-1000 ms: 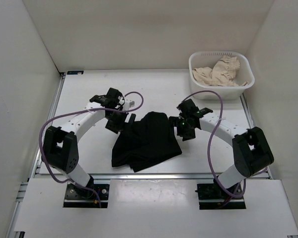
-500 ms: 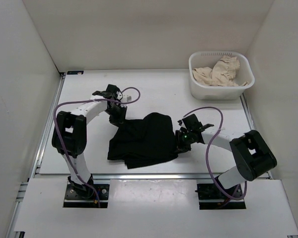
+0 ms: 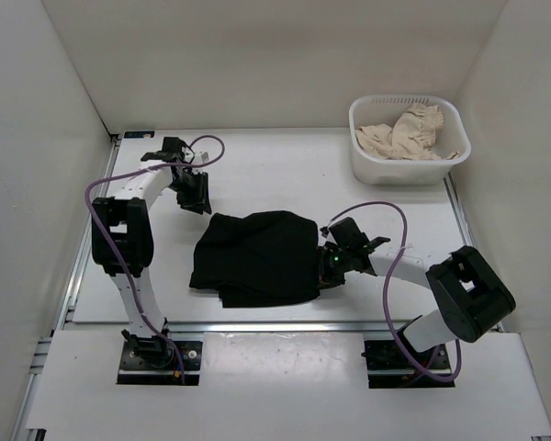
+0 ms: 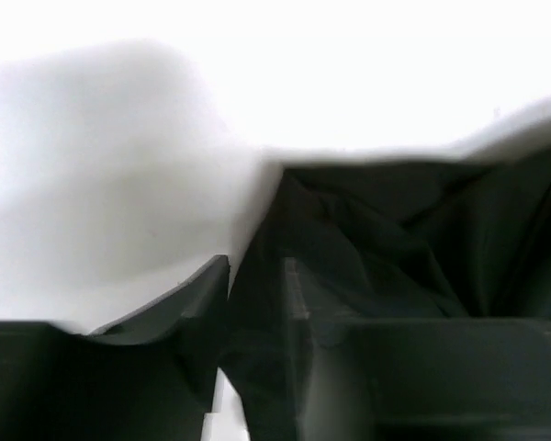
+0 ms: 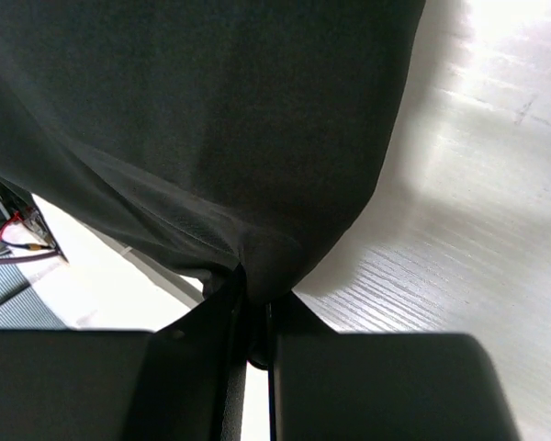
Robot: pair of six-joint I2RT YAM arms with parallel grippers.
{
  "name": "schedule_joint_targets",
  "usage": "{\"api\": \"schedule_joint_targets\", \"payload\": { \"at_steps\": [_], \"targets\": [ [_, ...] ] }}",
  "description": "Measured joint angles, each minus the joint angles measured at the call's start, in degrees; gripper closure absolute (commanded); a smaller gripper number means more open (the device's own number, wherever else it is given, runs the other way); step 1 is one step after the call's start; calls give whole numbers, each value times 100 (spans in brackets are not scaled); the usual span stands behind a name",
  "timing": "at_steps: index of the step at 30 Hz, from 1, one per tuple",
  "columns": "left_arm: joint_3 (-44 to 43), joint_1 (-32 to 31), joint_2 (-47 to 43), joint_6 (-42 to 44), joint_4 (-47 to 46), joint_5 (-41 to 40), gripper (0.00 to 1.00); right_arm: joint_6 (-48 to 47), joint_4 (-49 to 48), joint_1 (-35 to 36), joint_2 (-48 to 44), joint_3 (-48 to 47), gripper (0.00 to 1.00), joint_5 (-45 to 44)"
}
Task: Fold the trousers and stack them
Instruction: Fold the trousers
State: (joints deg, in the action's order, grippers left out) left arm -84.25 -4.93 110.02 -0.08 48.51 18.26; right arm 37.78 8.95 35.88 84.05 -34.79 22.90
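The black trousers (image 3: 257, 262) lie in a folded heap near the table's front middle. My right gripper (image 3: 329, 266) is at their right edge. In the right wrist view it (image 5: 255, 294) is shut, with a fold of the trousers (image 5: 211, 110) pinched between its tips. My left gripper (image 3: 200, 206) is at the heap's back-left corner. The left wrist view is blurred. There the gripper (image 4: 257, 271) has its fingers a little apart and the trousers (image 4: 395, 239) show dark in the gap. The cloth is not pinched.
A white basket (image 3: 395, 170) holding a beige frilly cloth (image 3: 404, 133) stands at the back right. White walls close in the table (image 3: 285, 175) on three sides. The purple cables of both arms loop above the surface.
The left gripper moved back and left, from wide open to partly open. The right gripper came forward and closed on the trousers' right edge. The heap shifted left and flattened.
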Motion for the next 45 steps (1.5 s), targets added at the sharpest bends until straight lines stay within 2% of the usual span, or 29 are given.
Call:
{"api": "schedule_joint_targets", "payload": {
  "at_steps": [4, 5, 6, 9, 11, 12, 15, 17, 21, 22, 25, 27, 29, 31, 33, 36, 37, 39, 40, 41, 43, 45],
  "targets": [
    [-299, 273, 280, -4, -7, 7, 54, -76, 160, -2, 2, -136, 55, 2],
    [-315, 376, 308, -7, 9, 4, 54, -122, 227, 0, 2, -181, 36, -2],
    [-319, 496, 317, -7, 37, 11, 54, -210, 345, 0, 4, -256, 31, -11],
    [-369, 887, 302, 0, 166, 118, 45, -415, 828, -26, -7, -588, 22, -138],
    [-345, 1104, 208, -13, 273, 190, 38, -568, 1261, -144, -76, -927, 22, -385],
    [-291, 1167, 101, -13, 339, 208, 38, -640, 1488, -232, -120, -1130, 22, -522],
    [431, 1150, -627, -22, 459, 223, 33, -942, 2157, -483, -155, -2173, 22, -1237],
    [1097, 1080, -1266, -17, 581, 271, 33, -1202, 2350, -466, 0, -3029, 21, -1561],
    [2194, 957, -2100, -17, 990, 522, 30, -2031, 2778, -48, 1309, -5521, 17, -1762],
    [2363, 922, -2131, -17, 1062, 575, 30, -2271, 3023, 114, 1888, -6395, 17, -1788],
    [2675, 848, -2015, -20, 1141, 691, 29, -2758, 3165, 509, 3340, -8035, 16, -1587],
    [2739, 841, -1915, -20, 1154, 728, 28, -2951, 3228, 704, 4009, -8417, 16, -1325],
    [2741, 833, -1792, -20, 1128, 752, 28, -3036, 3381, 852, 4400, -8393, 14, -1001],
    [2743, 811, -1657, -20, 1099, 745, 28, -3069, 3425, 918, 4581, -8249, 14, -726],
    [2813, 772, -1550, -22, 999, 726, 32, -3069, 3460, 916, 4651, -8203, 14, -487],
    [3073, 699, -1403, -33, 870, 684, 48, -3016, 3338, 870, 4653, -8212, 26, -186],
    [3154, 691, -1351, -42, 848, 664, 58, -2973, 3263, 855, 4660, -8212, 38, -94],
    [3268, 678, -1250, -37, 828, 658, 69, -2909, 3152, 835, 4704, -8212, 53, 28],
    [3292, 658, -1217, -33, 813, 660, 83, -2876, 3110, 822, 4752, -8225, 68, 79],
    [3305, 643, -1191, -57, 804, 662, 86, -2850, 3073, 815, 4817, -8244, 76, 127],
    [3324, 612, -1161, -33, 748, 667, 86, -2752, 3005, 811, 4972, -8282, 95, 181],
    [3327, 575, -1128, -37, 702, 662, 86, -2623, 2944, 778, 5141, -8319, 97, 177]
  ]
}}
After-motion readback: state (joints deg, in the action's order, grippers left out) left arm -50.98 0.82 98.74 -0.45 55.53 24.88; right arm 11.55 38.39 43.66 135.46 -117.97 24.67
